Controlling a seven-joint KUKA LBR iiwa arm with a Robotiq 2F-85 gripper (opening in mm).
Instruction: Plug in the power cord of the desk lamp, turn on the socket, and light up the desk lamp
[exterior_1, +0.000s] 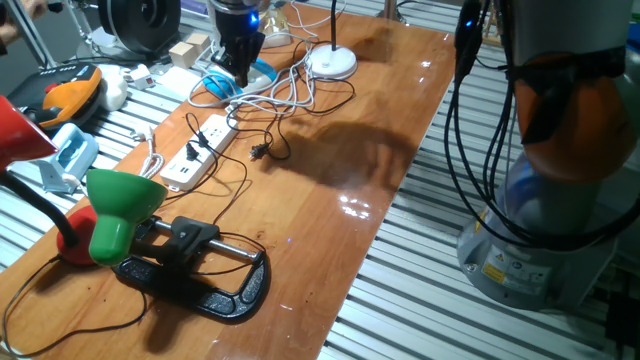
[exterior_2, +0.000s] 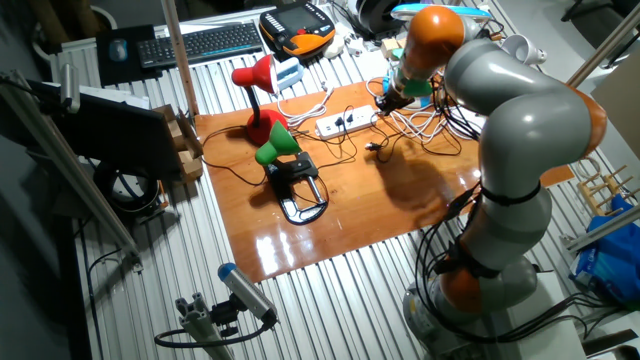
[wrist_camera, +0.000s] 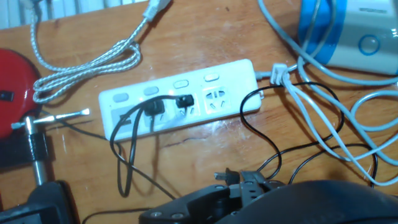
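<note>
The socket, a long white power strip (exterior_1: 200, 150), lies on the wooden table with two black plugs in it, seen best in the hand view (wrist_camera: 180, 102). The desk lamp's white disc base (exterior_1: 332, 62) stands at the far end with its thin dark stem. Its black power cord (exterior_1: 285, 92) lies in loops between lamp and strip and shows in the hand view (wrist_camera: 323, 106). Its plug is the loose black one by the strip. My gripper (exterior_1: 240, 72) hangs well above the table, beside the strip near the loose black plug. Only a dark blur of it (wrist_camera: 242, 199) shows in the hand view.
A loose small black two-pin plug (wrist_camera: 227, 177) lies by the strip. A green cone lamp on a black clamp (exterior_1: 125, 210) and a red lamp (exterior_2: 255, 78) stand at the near end. A blue-and-white device (wrist_camera: 348, 31) and a braided grey cable (wrist_camera: 93, 59) lie close by.
</note>
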